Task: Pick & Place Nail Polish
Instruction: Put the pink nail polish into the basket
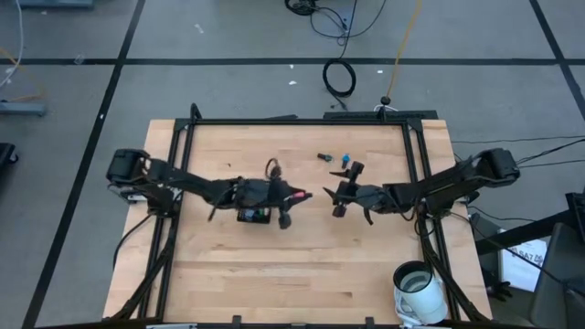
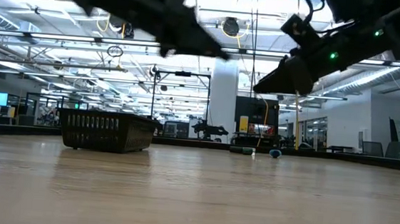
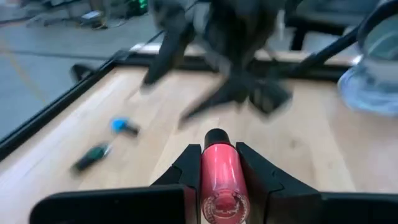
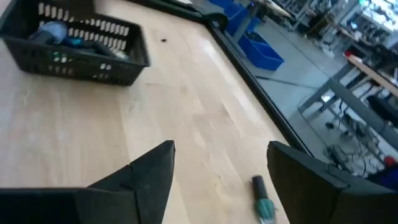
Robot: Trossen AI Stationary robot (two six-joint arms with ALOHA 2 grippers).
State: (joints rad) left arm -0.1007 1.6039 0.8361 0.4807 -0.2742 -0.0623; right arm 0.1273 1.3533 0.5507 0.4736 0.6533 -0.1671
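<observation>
My left gripper [image 1: 298, 196] is over the middle of the table, shut on a pink-red nail polish bottle [image 3: 219, 177] with a dark cap. My right gripper [image 1: 336, 192] faces it from the right, open and empty, its fingers [image 4: 149, 171] wide apart. A blue bottle [image 1: 345, 158] and a green bottle [image 1: 324, 156] lie on their sides on the table farther back. They also show in the left wrist view, the blue one [image 3: 124, 126] and the green one [image 3: 92, 157]. The black slotted tray [image 1: 254, 215] stands under my left arm with several bottles in it [image 4: 65, 37]. My left gripper pinches the pink bottle's glass body [image 3: 217, 186] between its two fingers, one on each side. The bottle lies along the fingers, its dark cap [image 3: 216, 135] pointing forward past the fingertips toward the table's right. It is lifted clear of the table, about level.
A white and clear cup-like container [image 1: 419, 291] stands at the near right corner. A black frame rail [image 1: 302, 122] runs along the table's far edge and down its sides. Bare wood lies in front of the tray and toward the near edge.
</observation>
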